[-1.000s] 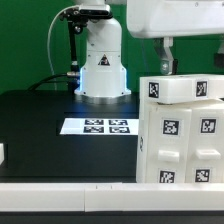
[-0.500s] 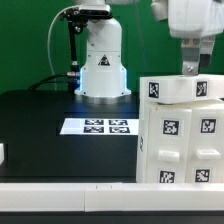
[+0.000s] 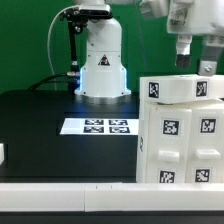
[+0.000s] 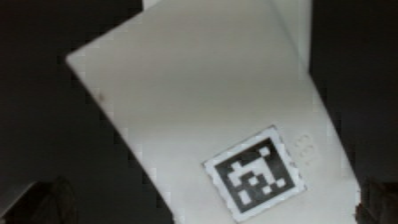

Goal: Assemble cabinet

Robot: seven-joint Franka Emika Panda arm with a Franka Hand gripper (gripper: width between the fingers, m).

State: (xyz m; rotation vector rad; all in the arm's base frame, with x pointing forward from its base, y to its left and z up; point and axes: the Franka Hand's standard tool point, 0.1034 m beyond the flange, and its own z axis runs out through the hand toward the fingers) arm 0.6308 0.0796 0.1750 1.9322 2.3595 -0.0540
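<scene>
The white cabinet (image 3: 180, 130) stands at the exterior view's right, a boxy body with several black-and-white tags on its front and on its top block. My gripper (image 3: 195, 57) hangs almost straight down just above the cabinet's top, apart from it. Its jaws stand open with nothing held. In the wrist view a white cabinet panel (image 4: 196, 110) with one tag (image 4: 260, 178) fills the picture, and my dark fingertips (image 4: 32, 202) show at the corners, wide apart.
The marker board (image 3: 95, 126) lies on the black table in front of the white robot base (image 3: 102, 65). A small white part (image 3: 2, 153) shows at the exterior view's left edge. A white rail (image 3: 70, 200) runs along the front.
My gripper has turned in place over the cabinet's top, still pointing almost straight down. The cabinet has not moved.
</scene>
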